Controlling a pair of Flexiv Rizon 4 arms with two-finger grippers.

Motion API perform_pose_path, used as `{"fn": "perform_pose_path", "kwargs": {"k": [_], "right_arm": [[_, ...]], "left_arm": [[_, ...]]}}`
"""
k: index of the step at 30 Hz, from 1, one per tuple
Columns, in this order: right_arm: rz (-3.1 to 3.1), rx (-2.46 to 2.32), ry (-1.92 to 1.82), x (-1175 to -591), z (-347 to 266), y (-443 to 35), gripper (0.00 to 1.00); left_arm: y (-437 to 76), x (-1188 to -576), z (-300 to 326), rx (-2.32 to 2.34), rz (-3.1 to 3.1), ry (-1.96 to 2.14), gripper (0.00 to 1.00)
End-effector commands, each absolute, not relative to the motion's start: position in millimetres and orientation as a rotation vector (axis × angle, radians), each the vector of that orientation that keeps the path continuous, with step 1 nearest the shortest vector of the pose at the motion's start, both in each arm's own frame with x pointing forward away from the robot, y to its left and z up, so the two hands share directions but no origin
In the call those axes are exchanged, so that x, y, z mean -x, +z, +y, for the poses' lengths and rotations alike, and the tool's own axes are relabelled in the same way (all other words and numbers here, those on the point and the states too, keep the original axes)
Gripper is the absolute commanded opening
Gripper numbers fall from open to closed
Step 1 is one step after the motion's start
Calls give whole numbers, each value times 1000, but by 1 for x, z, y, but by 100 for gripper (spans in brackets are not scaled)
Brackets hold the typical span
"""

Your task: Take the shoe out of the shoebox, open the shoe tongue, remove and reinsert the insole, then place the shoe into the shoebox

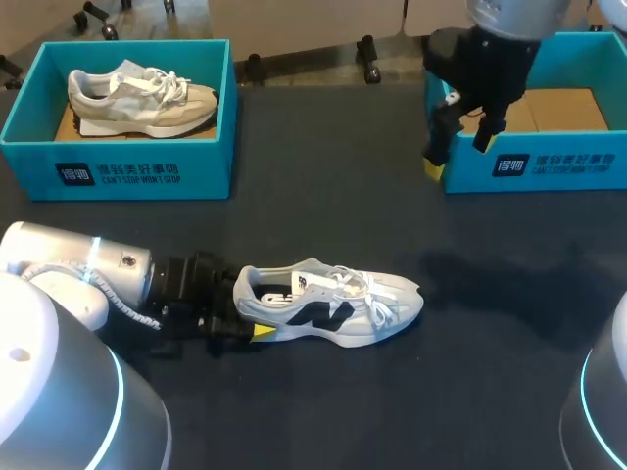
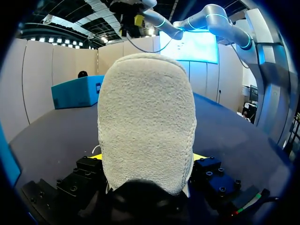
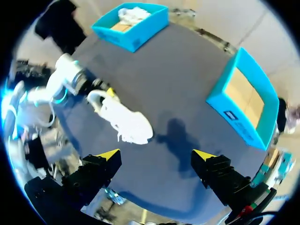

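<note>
You are holding the shoe by its heel on the table, out in the open between the two boxes. Your left gripper is clamping the heel from both sides. Your right gripper is hanging by the empty box, jaws spread wide. You are probably setting up to open the tongue. Pin the heel firm and low, bring the right fingers down over the laces, and narrow them first so they are pinching only the tongue.
</note>
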State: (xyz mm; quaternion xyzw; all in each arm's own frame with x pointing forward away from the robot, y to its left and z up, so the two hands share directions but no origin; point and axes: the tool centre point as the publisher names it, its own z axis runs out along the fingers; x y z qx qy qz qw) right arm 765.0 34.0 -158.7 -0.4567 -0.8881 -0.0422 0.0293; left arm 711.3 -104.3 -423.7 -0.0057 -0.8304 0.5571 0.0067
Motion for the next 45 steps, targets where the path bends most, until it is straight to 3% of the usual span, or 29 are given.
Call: {"fn": "perform_pose_path", "kwargs": {"k": [1,24,45], "right_arm": [[-2674,1705,-109,-759,45,-171,100],[-2291,2298,-114,-732,119,-195,100],[-2234,2314,-190,-725,140,-206,100]], "left_arm": [[-427,-711,-105,19,-2599,1735,0],[-427,-711,-105,19,-2599,1735,0],[-427,-711,-105,19,-2599,1735,0]]}}
